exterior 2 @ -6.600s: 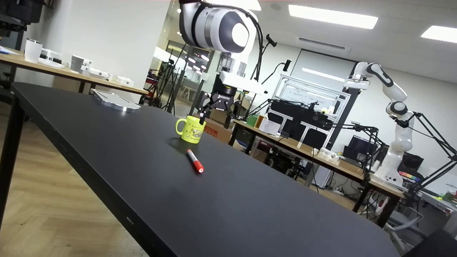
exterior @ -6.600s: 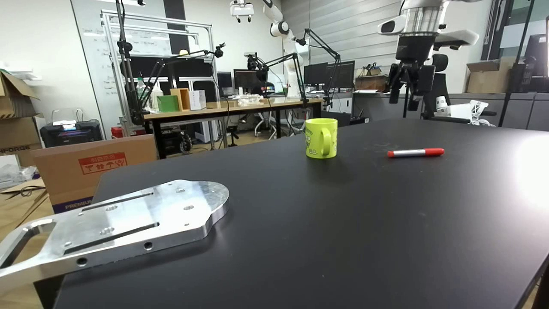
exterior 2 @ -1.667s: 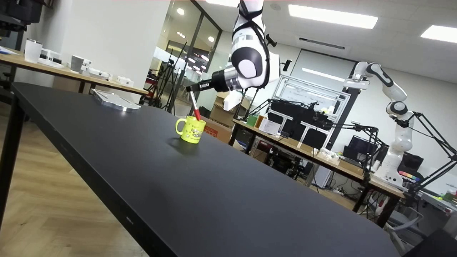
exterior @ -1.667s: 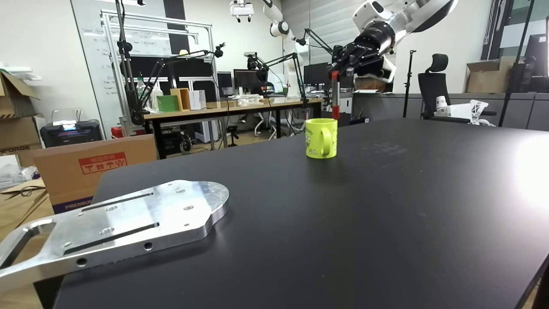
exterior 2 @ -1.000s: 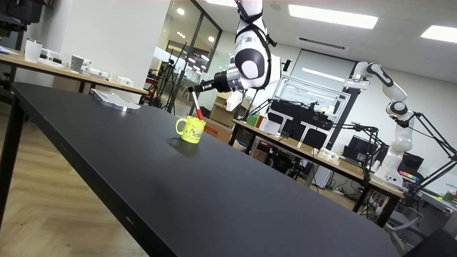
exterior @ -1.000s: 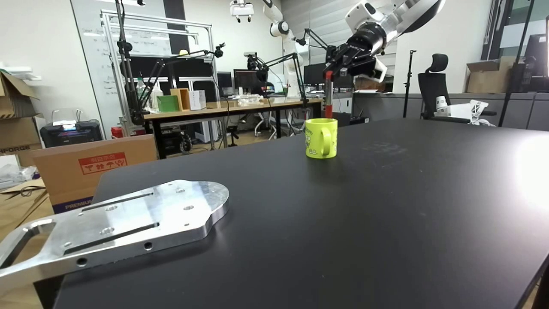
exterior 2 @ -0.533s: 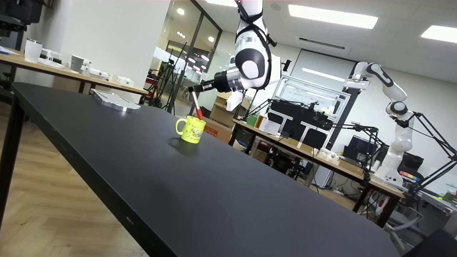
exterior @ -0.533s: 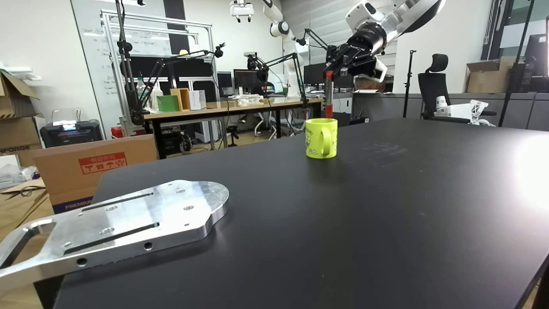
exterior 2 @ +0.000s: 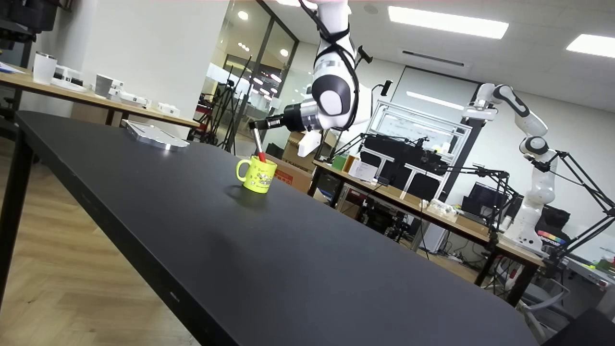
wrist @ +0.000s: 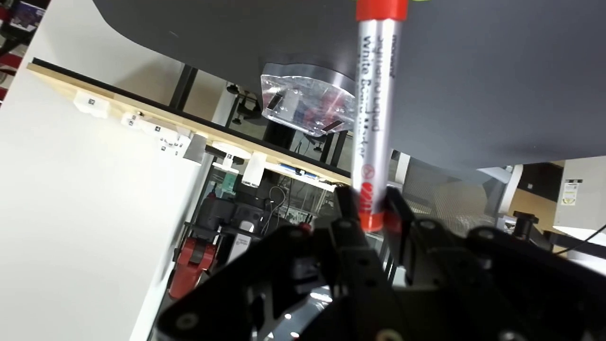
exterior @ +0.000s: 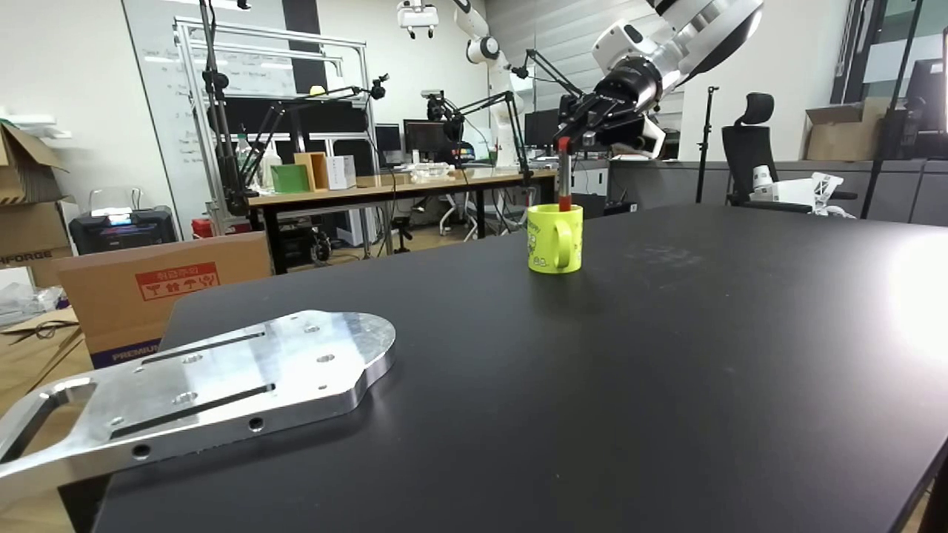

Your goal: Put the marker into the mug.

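Tool (wrist: 370, 202) pinches whiteboard marker (exterior: 565, 176) near its top; lower end at mouth of lime-green mug (exterior: 552, 240). Lower straight into mug, clear of rim; release once marker rests inside.

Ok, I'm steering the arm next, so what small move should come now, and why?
I'd probably lower the end effector slightly before letting go: it grips the upper end of the marker, while in both exterior views the lower red end is only at the mouth of the mug, with most of the marker above the rim.
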`<state>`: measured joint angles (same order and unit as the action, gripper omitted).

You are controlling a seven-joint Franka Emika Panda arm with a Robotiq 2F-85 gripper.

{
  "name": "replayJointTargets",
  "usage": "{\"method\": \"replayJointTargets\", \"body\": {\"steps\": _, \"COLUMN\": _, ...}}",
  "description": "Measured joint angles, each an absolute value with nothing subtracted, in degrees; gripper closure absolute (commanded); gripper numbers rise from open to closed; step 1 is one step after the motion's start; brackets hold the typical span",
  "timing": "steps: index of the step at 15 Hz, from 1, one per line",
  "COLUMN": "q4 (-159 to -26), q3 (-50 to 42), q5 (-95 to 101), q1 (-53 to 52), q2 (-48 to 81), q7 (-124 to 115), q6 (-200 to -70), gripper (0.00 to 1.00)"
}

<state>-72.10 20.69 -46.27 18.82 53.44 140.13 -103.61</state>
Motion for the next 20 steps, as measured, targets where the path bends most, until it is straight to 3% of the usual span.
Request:
{"method": "replayJointTargets", "body": {"steps": 13, "q4": -66.64, "q3": 16.46, "q5": -49.63, "q1": 15.95, "q2": 58.45, "q7": 145.61, "q6": -101.93, "gripper": 0.95}}
{"method": "replayJointTargets", "body": {"steps": 15, "q4": -65.97, "q3": 16.14, "q5": -49.75, "q1": 15.93, "q2": 59.06, "q7": 145.64, "q6": -101.47, "gripper": 0.54}}
{"method": "replayJointTargets", "body": {"steps": 17, "q4": -65.31, "q3": 15.96, "q5": -50.19, "q1": 15.93, "q2": 59.59, "q7": 145.64, "q6": -101.39, "gripper": 0.51}}
{"method": "replayJointTargets", "body": {"steps": 20, "q4": -64.7, "q3": 15.93, "q5": -50.9, "q1": 15.89, "q2": 59.75, "q7": 145.66, "q6": -101.19, "gripper": 0.31}}
